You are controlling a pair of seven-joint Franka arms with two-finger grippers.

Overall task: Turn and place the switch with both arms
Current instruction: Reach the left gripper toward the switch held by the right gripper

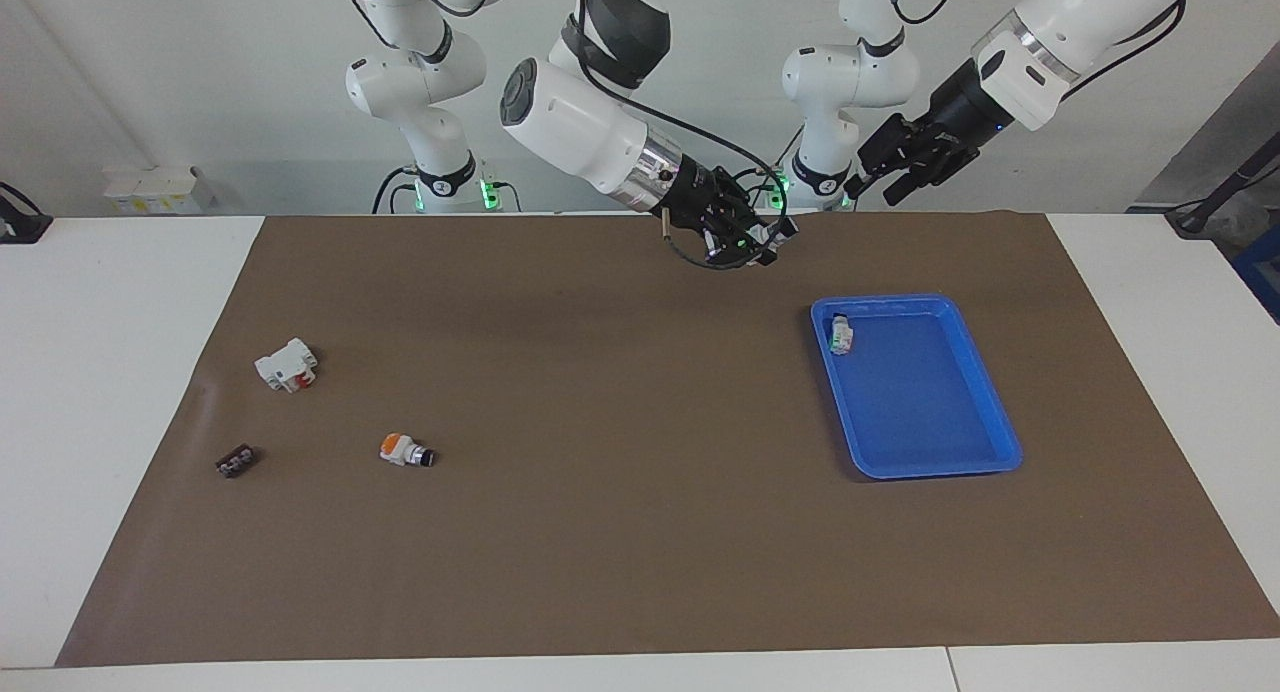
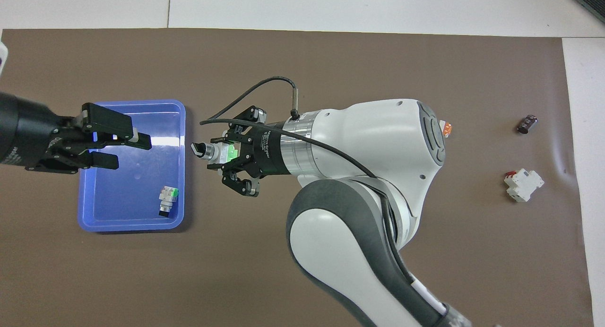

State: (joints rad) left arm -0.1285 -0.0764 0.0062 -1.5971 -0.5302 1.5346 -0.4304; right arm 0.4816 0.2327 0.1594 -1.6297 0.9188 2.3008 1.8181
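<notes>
Switch (image 2: 218, 152) gripped in right tool (image 2: 208, 153) beside blue tray (image 2: 182, 128); label unreadable.

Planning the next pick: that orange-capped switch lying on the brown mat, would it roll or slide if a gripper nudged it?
The orange-capped switch lies on its side and its black end looks round, so a nudge may well roll it in a curve. It looks like small, rigid plastic, so it is probably light and stiff. The mat looks matte, so sliding seems less likely.
</notes>
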